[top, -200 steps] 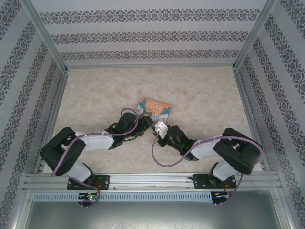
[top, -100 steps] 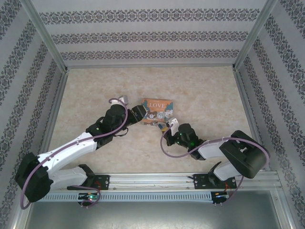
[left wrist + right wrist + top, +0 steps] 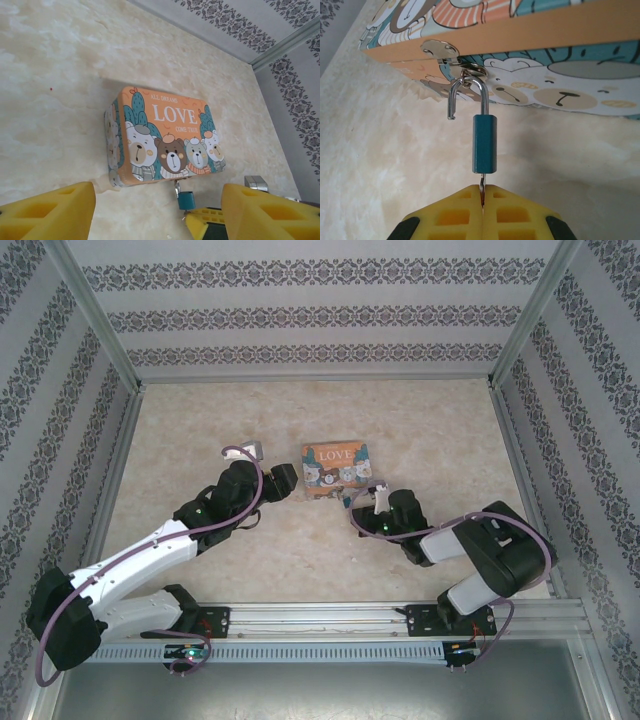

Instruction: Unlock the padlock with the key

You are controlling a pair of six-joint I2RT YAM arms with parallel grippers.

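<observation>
The padlock is small with a teal body and hangs from the hasp of the orange "LOVE" tin. Its silvery shackle stands raised, with its left leg free of the body. The key is a thin metal sliver stuck into the padlock's underside. My right gripper is shut on the key. In the left wrist view the padlock shows at the tin's near edge. My left gripper is open, a little short of the tin, with nothing between its yellow fingers.
The tin lies mid-table on the pale marbled surface, with my left gripper at its left and my right gripper at its near right corner. Patterned walls with metal rails enclose the table.
My left gripper has opened wider and drawn back slightly from the tin's left side. The tin has turned squarer to the table, and my right gripper has shifted right with the key.
</observation>
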